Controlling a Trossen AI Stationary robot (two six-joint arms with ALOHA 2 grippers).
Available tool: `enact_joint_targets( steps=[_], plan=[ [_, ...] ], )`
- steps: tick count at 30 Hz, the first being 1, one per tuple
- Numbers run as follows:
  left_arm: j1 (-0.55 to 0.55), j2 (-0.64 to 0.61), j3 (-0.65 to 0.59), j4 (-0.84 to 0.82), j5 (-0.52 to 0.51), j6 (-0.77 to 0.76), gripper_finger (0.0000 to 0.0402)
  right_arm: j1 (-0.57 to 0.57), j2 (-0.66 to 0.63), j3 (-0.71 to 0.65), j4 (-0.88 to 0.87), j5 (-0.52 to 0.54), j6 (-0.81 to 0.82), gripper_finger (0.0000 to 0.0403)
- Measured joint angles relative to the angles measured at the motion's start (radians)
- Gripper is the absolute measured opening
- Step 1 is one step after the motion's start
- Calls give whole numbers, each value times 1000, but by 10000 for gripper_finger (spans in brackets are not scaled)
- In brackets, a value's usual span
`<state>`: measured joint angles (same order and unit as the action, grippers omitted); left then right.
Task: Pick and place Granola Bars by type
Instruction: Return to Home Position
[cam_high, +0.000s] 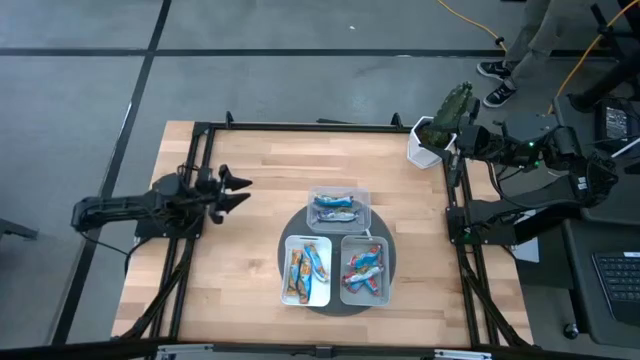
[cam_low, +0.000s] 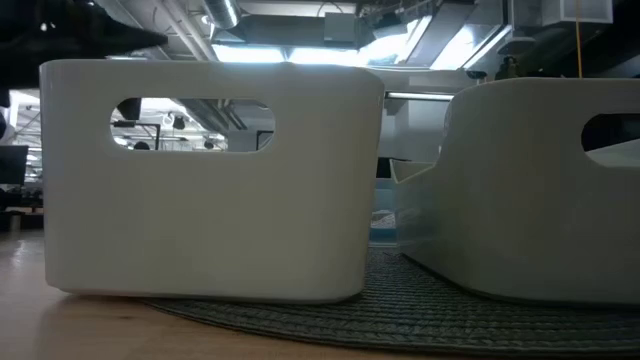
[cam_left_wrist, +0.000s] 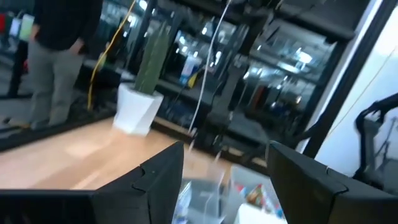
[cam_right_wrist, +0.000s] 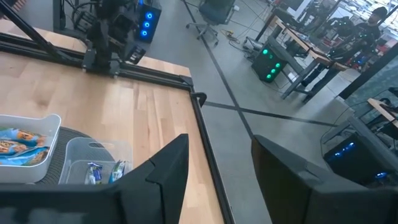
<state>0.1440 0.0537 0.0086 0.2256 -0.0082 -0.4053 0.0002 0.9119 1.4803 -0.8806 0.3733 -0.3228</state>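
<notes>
Spreading across the view, the desk (cam_high: 250, 270) carries a round mat (cam_high: 335, 308) with three trays (cam_high: 288, 268), the left gripper (cam_high: 244, 192) partly open and empty near its left edge, the right gripper (cam_right_wrist: 219, 140) likewise at the right, Granola Bars (cam_high: 362, 270) lying inside all trays.

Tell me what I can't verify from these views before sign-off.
Low view: pale plastic bin walls hide all contents.
High view: shiny wrapped granola bars too small to count.
Left wrist view: bottom edge cuts off most of the clear plastic tray.
Right wrist view: edge cuts the white rectangular tray.
</notes>
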Motion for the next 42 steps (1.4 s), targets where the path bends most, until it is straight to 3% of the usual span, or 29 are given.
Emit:
enact_joint_targets(
  steps=[3,7,19,24,37,42],
  plan=[
    [-6,-53,0,7,0,0,221,0,0,0,0,-2,6,177],
    [-15,-54,0,56,0,0,220,0,1,0,1,-33,7,177],
    [-19,-44,0,-10,3,0,221,0,3,0,1,-29,58,177],
    [-19,-38,2,-224,1,0,221,0,4,0,1,-27,92,177],
    [-54,62,1,-211,0,0,221,0,5,0,0,-26,109,177],
    [-83,59,0,-56,1,0,221,0,4,0,-2,-26,109,177]
  ],
)
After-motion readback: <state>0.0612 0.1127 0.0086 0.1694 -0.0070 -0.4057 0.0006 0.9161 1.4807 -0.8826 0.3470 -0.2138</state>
